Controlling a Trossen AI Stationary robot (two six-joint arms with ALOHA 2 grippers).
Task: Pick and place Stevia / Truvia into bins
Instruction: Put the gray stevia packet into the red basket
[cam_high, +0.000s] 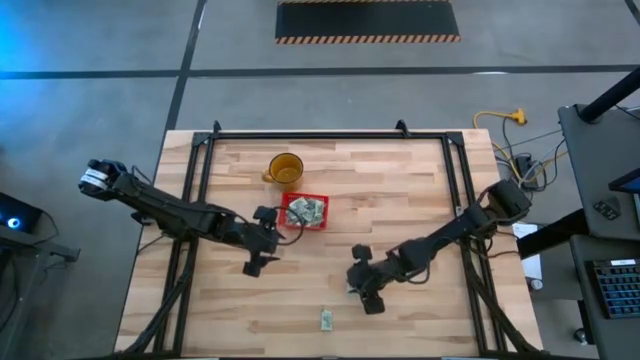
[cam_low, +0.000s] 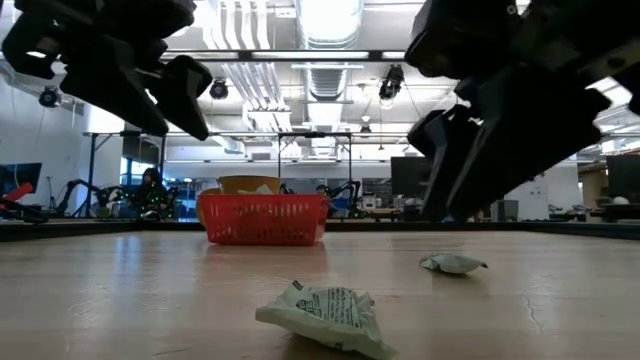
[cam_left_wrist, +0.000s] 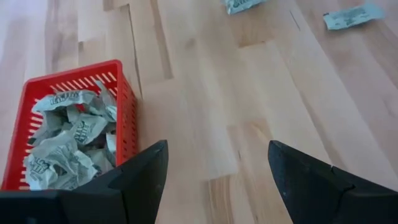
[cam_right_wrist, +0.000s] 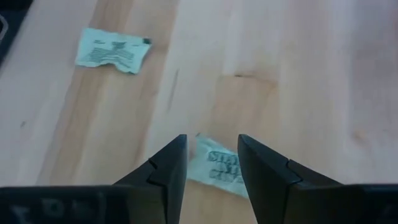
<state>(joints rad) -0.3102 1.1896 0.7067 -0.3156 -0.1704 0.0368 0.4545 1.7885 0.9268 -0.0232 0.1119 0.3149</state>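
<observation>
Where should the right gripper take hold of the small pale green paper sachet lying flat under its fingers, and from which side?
Probably from straight above. The pale green paper sachet lies flat on the wooden table, so no side edge is raised. The right gripper is open astride it; closing across its narrow width, near the middle, seems best.

You are looking at printing on the pale green sachets (cam_right_wrist: 219, 168), in the red basket (cam_left_wrist: 124, 112) and on the table (cam_right_wrist: 298, 74), but nothing on them is reading clearly; no words can be made out.
</observation>
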